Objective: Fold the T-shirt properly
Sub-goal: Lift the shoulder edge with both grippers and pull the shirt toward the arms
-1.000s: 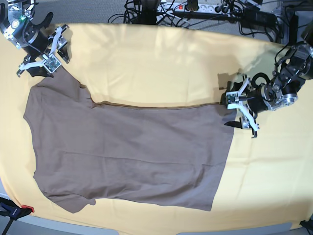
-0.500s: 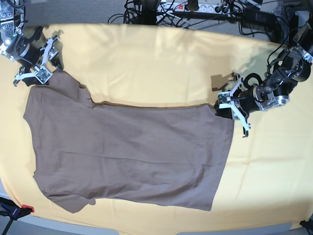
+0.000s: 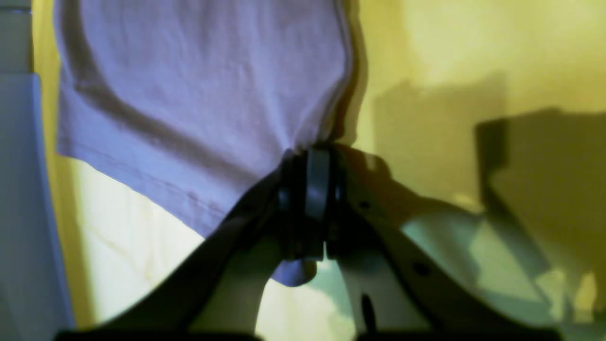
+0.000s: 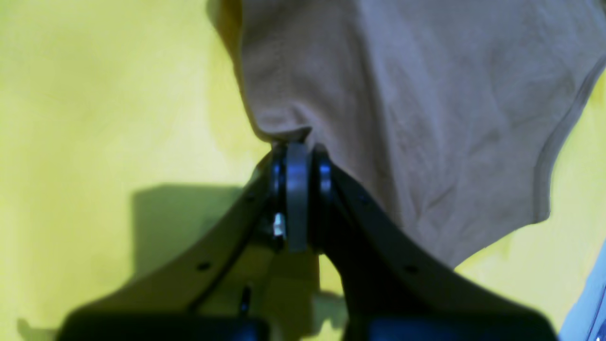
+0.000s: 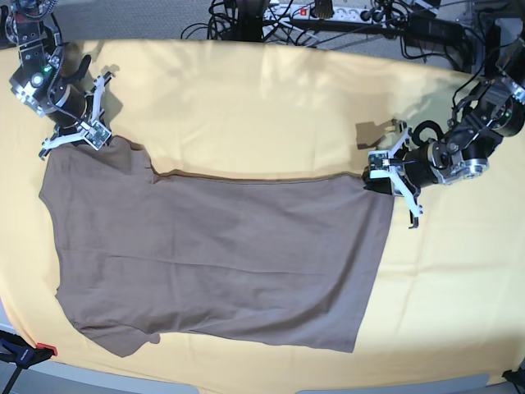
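Gripping the T-shirt (image 5: 213,254), spread flat on the yellow cloth (image 5: 262,107), with left end effector (image 5: 379,176) and right end effector (image 5: 82,135) both clenched on far-edge corners.

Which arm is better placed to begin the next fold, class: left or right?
Neither clearly. The left gripper is shut on the T-shirt at its hem corner; the right gripper is shut on the sleeve end. Both hold the far edge, so they would likely move together.
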`<state>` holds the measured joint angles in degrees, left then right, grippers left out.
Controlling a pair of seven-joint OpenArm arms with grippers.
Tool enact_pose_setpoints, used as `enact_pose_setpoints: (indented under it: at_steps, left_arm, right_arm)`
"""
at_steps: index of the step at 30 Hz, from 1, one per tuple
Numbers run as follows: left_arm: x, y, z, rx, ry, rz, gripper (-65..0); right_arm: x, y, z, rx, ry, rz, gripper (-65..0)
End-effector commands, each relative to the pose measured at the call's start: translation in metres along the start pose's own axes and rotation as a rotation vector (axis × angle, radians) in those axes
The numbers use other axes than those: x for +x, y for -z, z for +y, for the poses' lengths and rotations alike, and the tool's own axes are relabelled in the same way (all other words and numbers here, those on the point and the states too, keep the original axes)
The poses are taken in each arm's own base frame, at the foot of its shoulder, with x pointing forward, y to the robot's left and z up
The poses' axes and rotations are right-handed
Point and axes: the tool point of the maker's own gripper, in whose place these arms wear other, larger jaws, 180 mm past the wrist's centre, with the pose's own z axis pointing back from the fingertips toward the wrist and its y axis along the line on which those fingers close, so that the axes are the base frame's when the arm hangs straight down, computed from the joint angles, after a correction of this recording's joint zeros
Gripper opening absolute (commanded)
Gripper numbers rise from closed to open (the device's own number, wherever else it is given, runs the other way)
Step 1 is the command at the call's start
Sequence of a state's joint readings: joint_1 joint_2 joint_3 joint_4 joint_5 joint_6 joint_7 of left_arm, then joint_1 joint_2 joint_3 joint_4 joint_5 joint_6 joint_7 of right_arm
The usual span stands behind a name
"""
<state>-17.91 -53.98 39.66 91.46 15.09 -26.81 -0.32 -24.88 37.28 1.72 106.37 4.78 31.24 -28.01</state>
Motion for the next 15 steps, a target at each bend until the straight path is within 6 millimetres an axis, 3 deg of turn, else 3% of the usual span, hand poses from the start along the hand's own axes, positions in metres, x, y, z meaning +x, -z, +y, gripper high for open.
enact_pose_setpoints:
  at_steps: [1, 7, 11, 15]
  left_arm:
    - [0.005, -0.012, 0.018, 0.042, 0.028, -0.016, -65.0]
    - [0.023, -0.036, 0.019, 0.025, 0.112, -0.042, -65.0]
    - [0.029, -0.053, 0.003, -0.077, 0.124, -0.055, -65.0]
    - [0.027, -0.072, -0.019, -0.214, 0.15, -0.04, -65.0]
  right_arm:
    - [0.003, -0.008, -0.007, -0.01, -0.031, 0.007, -65.0]
    - [0.002, -0.033, 0.01, 0.022, -0.102, 0.064, -65.0]
    - [-0.011, -0.049, 0.031, 0.068, -0.147, 0.134, -65.0]
    - [-0.025, -0.066, 0.037, 0.071, -0.202, 0.188, -65.0]
